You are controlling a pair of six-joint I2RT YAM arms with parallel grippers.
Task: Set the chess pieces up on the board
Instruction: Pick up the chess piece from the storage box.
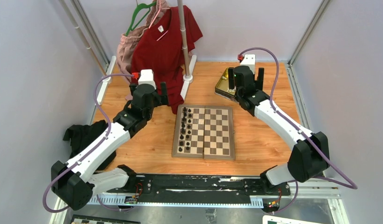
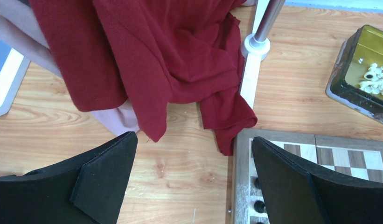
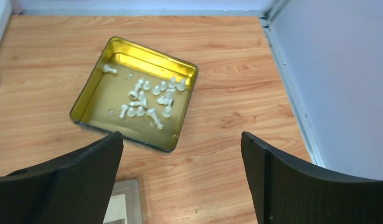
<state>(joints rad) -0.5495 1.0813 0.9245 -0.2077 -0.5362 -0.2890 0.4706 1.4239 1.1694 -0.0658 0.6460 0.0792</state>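
- The right gripper is spread wide and holds nothing. It hangs over bare table, with the gold tin ahead of it and a little toward its left finger.
- The cream pieces all lie in that tin, mostly bunched toward its far side. Most are toppled, their long axes pointing every which way. One lies alone near the tin's far-left corner.
- The tin sits skewed to the right gripper, one corner turned toward it.
- The left gripper is also spread wide and empty. A red shirt hangs ahead of it, and a corner of the board lies under its right finger.
- The top view shows the whole board between the two grippers, its fold seam running away from the arm bases. Black figures fill the two files nearest the left gripper.
- In that view the right wrist hides most of the tin. Only the wrist cameras show the cream pieces inside, while each catches just a corner of the board.
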